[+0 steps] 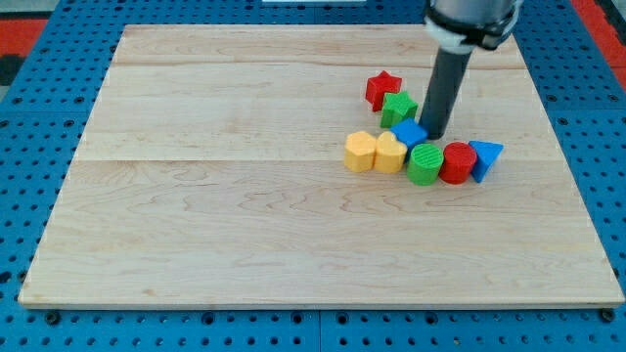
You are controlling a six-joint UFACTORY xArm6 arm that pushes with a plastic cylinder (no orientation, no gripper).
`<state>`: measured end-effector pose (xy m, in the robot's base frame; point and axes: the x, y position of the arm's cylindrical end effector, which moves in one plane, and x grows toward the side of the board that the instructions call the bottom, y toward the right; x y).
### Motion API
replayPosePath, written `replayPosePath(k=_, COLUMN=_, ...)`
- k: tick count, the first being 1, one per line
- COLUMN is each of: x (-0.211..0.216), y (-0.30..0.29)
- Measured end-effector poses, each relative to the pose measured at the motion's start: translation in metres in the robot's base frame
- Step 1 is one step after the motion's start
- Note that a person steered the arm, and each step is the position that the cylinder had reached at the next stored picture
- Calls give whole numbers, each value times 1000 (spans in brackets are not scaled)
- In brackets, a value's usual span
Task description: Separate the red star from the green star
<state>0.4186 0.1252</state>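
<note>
The red star (pixel 382 89) lies right of the board's middle, toward the view's top. The green star (pixel 399 107) touches it at its lower right. My tip (pixel 433 133) is just right of the green star, a little below it, and right next to the blue cube (pixel 408 133). The rod rises from the tip toward the view's top.
Below the stars runs a row of blocks: two yellow blocks (pixel 360 151) (pixel 389 152), a green ribbed block (pixel 425 162), a red cylinder (pixel 457 162) and a blue triangular block (pixel 485 157). The wooden board (pixel 245 196) lies on a blue pegboard.
</note>
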Motion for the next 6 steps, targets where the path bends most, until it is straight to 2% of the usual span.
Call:
replayPosePath(k=1, x=8, y=-5)
replayPosePath(k=3, x=-56, y=87)
replayPosePath(k=4, x=-89, y=28)
replayPosePath(k=5, x=-89, y=-52)
replayPosePath(k=6, x=-29, y=-93)
